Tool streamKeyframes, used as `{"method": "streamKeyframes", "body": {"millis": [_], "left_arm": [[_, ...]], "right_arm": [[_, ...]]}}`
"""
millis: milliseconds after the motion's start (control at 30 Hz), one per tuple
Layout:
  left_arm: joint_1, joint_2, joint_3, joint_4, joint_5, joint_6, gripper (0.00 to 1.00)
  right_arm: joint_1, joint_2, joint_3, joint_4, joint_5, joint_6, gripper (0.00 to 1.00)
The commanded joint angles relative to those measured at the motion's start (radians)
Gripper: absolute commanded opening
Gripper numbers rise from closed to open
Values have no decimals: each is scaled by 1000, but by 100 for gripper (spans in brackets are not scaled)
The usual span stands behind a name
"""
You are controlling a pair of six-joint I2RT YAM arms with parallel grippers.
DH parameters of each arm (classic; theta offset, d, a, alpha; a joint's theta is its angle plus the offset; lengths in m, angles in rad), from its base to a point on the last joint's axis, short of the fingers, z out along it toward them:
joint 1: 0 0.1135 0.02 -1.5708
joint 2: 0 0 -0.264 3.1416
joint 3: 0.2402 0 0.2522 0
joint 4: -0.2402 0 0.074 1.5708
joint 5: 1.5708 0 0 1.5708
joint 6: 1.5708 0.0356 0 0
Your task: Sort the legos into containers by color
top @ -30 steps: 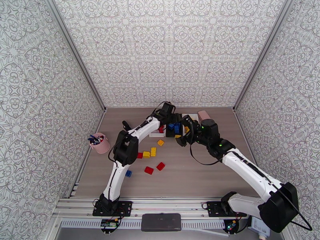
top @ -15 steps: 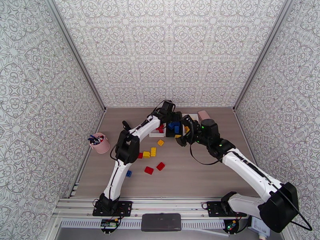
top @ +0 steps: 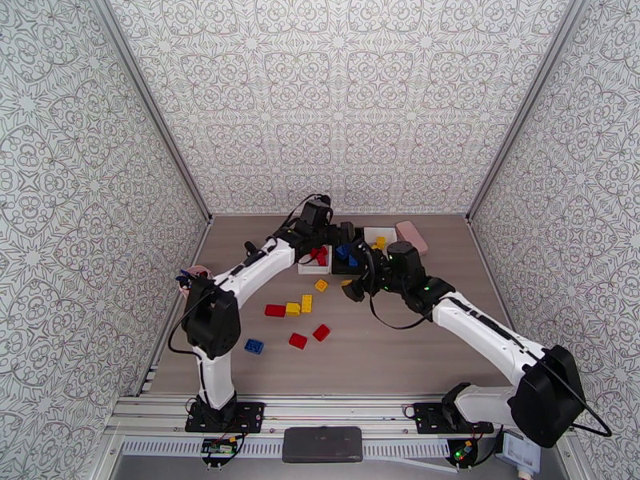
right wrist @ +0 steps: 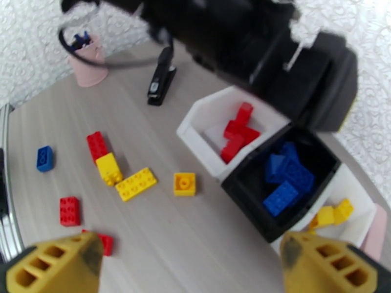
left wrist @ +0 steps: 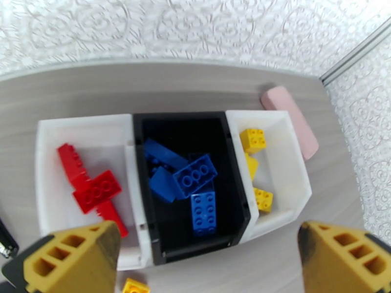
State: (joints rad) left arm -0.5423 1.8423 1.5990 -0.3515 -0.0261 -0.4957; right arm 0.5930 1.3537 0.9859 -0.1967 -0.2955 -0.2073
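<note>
Three containers stand side by side at the back of the table. The left white tray (left wrist: 49, 128) holds red legos (left wrist: 95, 189), the black tray (left wrist: 181, 117) blue legos (left wrist: 195, 174), and the right white tray (left wrist: 293, 157) yellow legos (left wrist: 253, 140). My left gripper (left wrist: 207, 262) hangs open and empty above them, also seen from above (top: 330, 236). My right gripper (right wrist: 190, 264) is open and empty over the table in front of the trays (top: 352, 288). Loose legos lie nearer: three yellow (right wrist: 136, 183), three red (right wrist: 97, 145) and one blue (right wrist: 44, 158).
A pink rounded block (top: 412, 236) lies right of the trays. A pink cup with pens (right wrist: 88, 69) stands at the left edge, partly behind my left arm's elbow (top: 210, 318). A black bar (right wrist: 160, 81) lies left of the trays. Patterned walls close three sides.
My left gripper has opened wide. Its arm has swung its elbow out to the left, and the gripper has shifted left over the trays. The right gripper has drawn slightly nearer.
</note>
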Motion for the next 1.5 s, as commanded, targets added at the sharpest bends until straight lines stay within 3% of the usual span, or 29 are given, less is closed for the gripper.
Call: {"method": "streamKeyframes", "body": {"millis": [0, 267, 533, 667, 1000, 1467], "left_arm": [[38, -85, -123, 29, -50, 9, 100], [133, -222, -294, 23, -52, 0, 100], [215, -263, -341, 24, -53, 3, 100], [239, -266, -349, 34, -44, 1, 100], [258, -281, -366, 27, -28, -9, 100], [257, -297, -377, 31, -22, -12, 100]], "right_arm": [[47, 48, 5, -58, 41, 19, 99], [196, 145, -22, -69, 176, 287, 98], [386, 302, 82, -254, 281, 525, 97], [431, 384, 160, -328, 332, 526, 99], [432, 541, 300, -413, 310, 468, 95], [432, 607, 338, -432, 350, 477, 68]]}}
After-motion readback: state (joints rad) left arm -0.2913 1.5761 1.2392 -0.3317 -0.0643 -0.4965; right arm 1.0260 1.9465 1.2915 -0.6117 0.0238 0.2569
